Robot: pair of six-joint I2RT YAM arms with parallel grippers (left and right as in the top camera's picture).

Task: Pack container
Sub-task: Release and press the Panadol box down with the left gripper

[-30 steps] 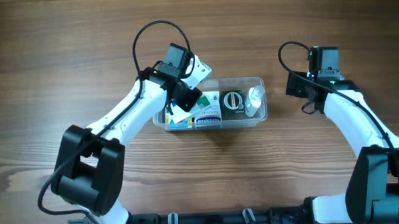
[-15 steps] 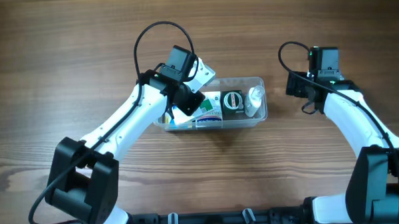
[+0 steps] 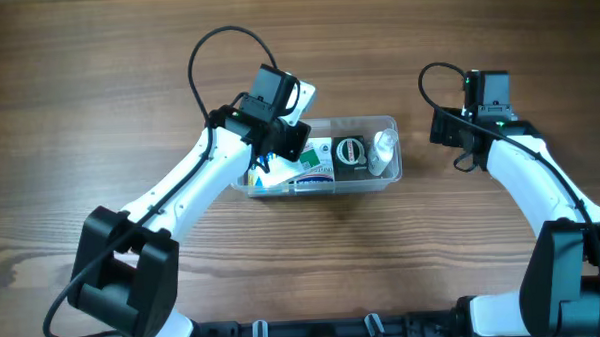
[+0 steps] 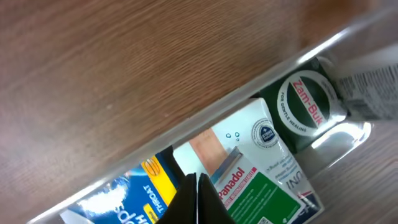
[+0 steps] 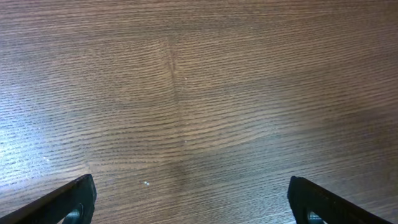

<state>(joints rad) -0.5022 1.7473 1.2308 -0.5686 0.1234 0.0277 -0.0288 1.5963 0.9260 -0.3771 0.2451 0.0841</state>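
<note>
Brown wood-grain tabletop runs bare all round the clear see-through plastic rectangular tub with rounded corners [image 3: 363, 120], which sits mid-table between the two arms, its long axis running side to side. The tub already holds a fair load: a blue and yellow cardboard box [image 4: 124, 198] at its left end, a white and green Panadol carton [image 4: 252, 171] next to that, a dark green square Zam-Buk box [image 4: 305, 104] further along, and a small clear plastic bottle [image 3: 382, 151] at the right end.

The left gripper [image 4: 194, 198] hangs right over the tub's left end, above the seam between the blue box and the carton. Its two fingers are pressed together, and I can see nothing held between them.

The right gripper [image 5: 193, 200] stands off beyond the tub's right short end, near but clear of it. Its fingers are spread wide over plain wood, holding nothing.

So the left arm is by far the nearer. To my eye, any further tucking or pressing at that end falls to it, working almost straight down, while the right arm would first have to cross toward the tub's left end.
</note>
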